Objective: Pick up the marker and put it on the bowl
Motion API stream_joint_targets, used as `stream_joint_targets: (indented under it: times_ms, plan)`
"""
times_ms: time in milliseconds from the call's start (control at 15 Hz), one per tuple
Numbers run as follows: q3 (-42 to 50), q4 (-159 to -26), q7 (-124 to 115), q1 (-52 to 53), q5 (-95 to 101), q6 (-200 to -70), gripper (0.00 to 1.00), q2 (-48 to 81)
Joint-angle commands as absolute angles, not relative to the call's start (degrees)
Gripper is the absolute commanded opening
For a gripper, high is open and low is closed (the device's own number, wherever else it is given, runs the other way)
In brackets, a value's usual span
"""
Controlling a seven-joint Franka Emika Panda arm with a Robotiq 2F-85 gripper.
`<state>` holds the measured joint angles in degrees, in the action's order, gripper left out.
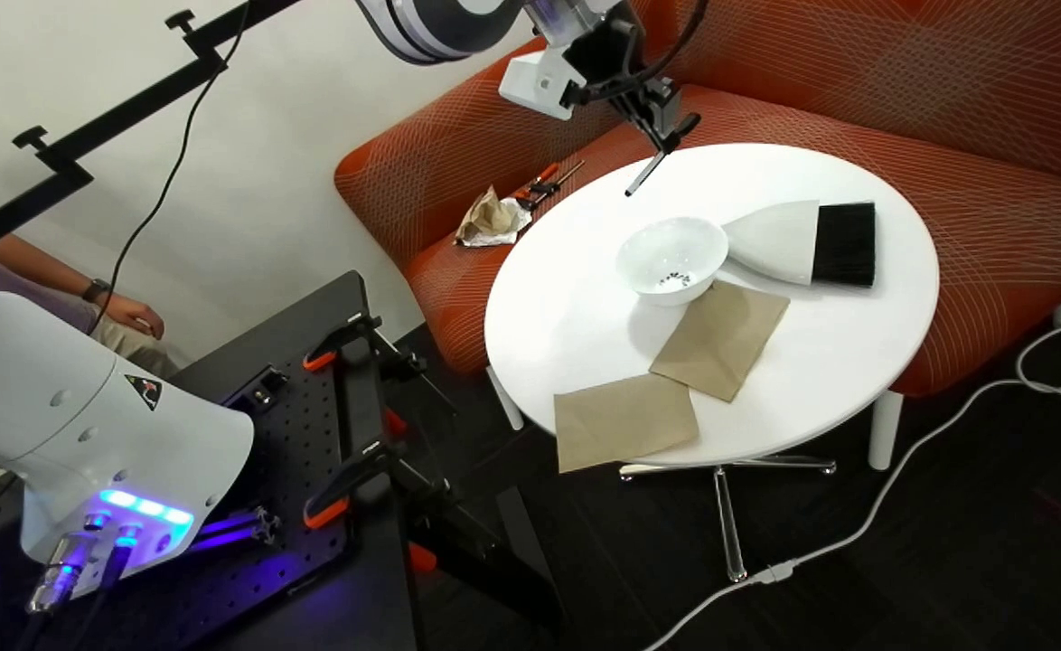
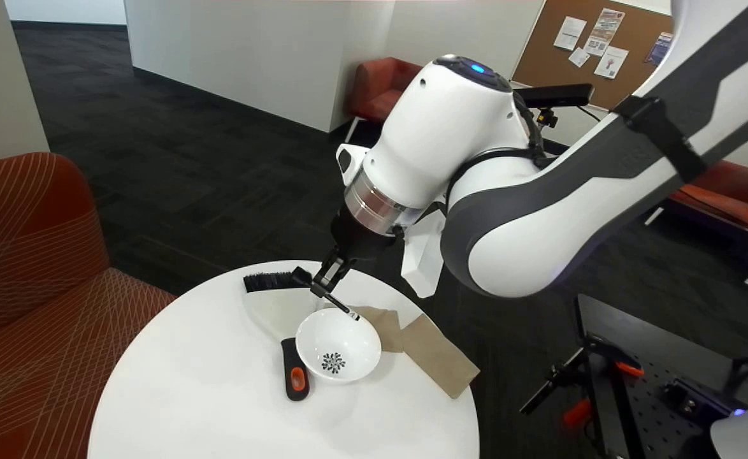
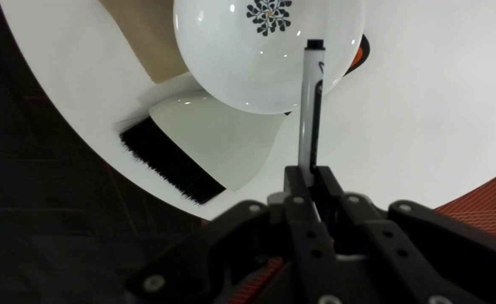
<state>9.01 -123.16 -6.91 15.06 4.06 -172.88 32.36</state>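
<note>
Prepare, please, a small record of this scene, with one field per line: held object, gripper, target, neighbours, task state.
held object: slim white marker with black end
gripper: black two-finger gripper, closed on it
target: round glossy white bowl with dark floral motif, on round white table
neighbours: white brush with black bristles, beside the bowl, contact unclear; two flat brown rectangular sheets
task state: marker held in the air, not yet placed in the bowl

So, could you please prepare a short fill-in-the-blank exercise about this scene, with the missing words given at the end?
1. The end effector grips the marker, whose free end is coloured ____.
2. The bowl is ____, with a dark pattern inside.
3. The brown sheets on the table number ____.
4. The brush handle is black and ____.
Missing words: black; white; two; orange.
</note>
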Motion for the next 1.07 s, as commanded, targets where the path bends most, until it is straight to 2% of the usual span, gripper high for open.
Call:
stream_joint_targets:
  times_ms: [0, 1000]
  plan:
    - [11.2, -124.3, -9.0, 16.1, 4.6, -176.2, 0.03, 33.4]
    - [8.6, -124.0, -6.5, 13.7, 2.2, -181.8, 0.03, 41.6]
